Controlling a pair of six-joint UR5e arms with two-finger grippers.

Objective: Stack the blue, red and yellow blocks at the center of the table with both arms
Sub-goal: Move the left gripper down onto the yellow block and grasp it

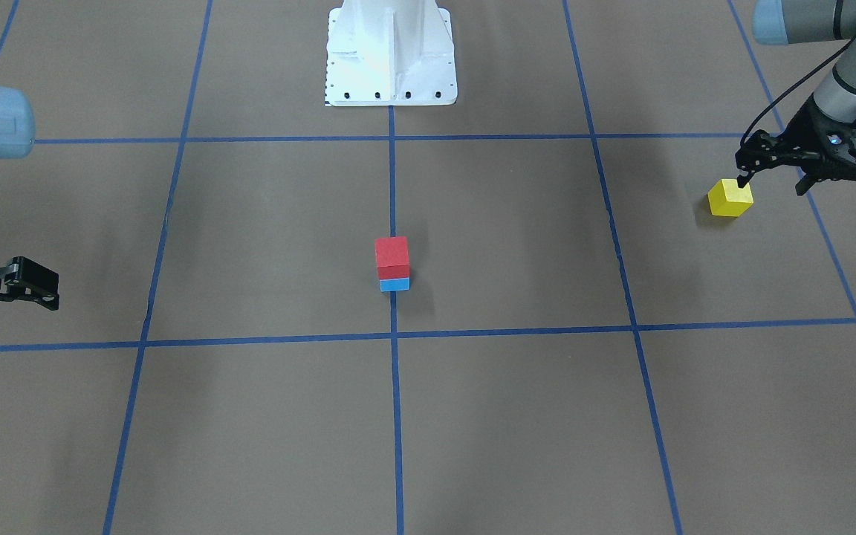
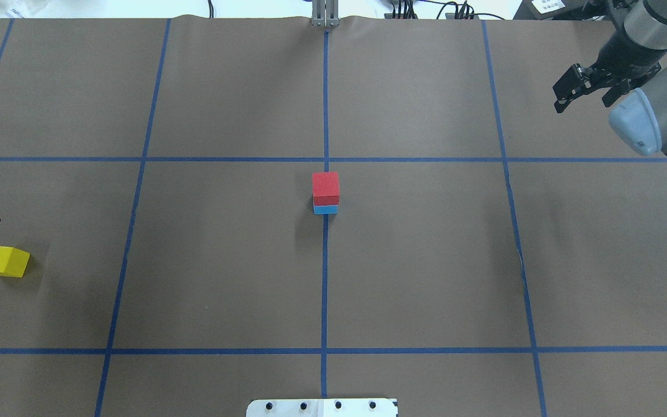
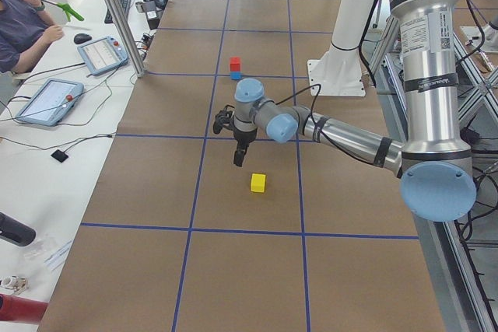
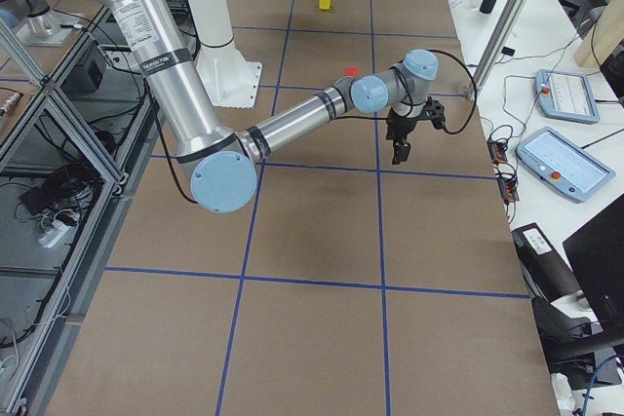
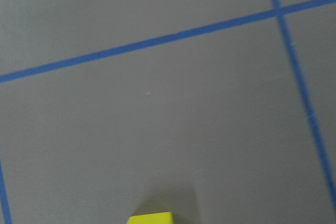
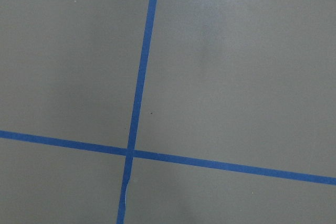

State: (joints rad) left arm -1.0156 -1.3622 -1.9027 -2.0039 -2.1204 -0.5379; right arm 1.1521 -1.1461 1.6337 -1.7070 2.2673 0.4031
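The red block (image 1: 391, 256) sits on the blue block (image 1: 394, 284) at the middle of the frame, on the central tape line (image 1: 397, 386) of the desk (image 1: 517, 416). The yellow block (image 1: 730, 198) lies alone near the right edge. The left hand (image 1: 771, 185) hangs close above it, fingers spread and empty. The right hand (image 1: 55, 290), at the left edge, is likewise spread and holds nothing

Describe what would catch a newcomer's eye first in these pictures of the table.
The red block sitting on the blue block at the centre of the table draws the eye first. Next comes the lone yellow block off to the robot's left, with the left claw hanging open close by.
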